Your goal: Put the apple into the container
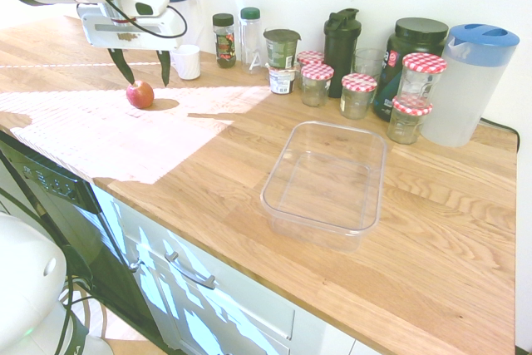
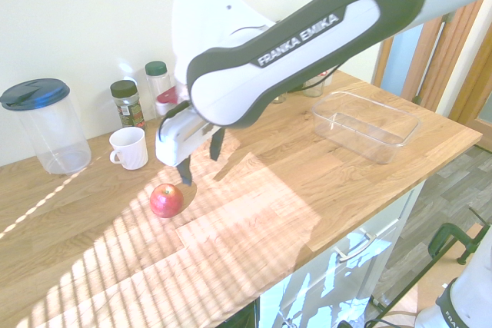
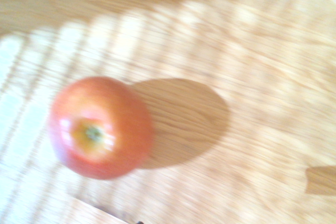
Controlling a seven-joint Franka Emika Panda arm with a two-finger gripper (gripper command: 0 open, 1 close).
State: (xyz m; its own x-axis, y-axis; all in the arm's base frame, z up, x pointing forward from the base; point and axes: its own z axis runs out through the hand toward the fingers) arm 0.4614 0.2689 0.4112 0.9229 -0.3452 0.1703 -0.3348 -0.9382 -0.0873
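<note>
Apple [image 1: 140, 95] check: where's it at, and what's my claw [image 1: 143, 76] doing?

— Upper left of the first outside view, on the counter [image 1: 220, 176]. Claw's spread just by it, nothing pinched.

— So what could bite me?

— Looks off-center to me, so dropping straight down could let a fingertip clip the fruit and roll it toward the mug [image 1: 186, 62].
</note>
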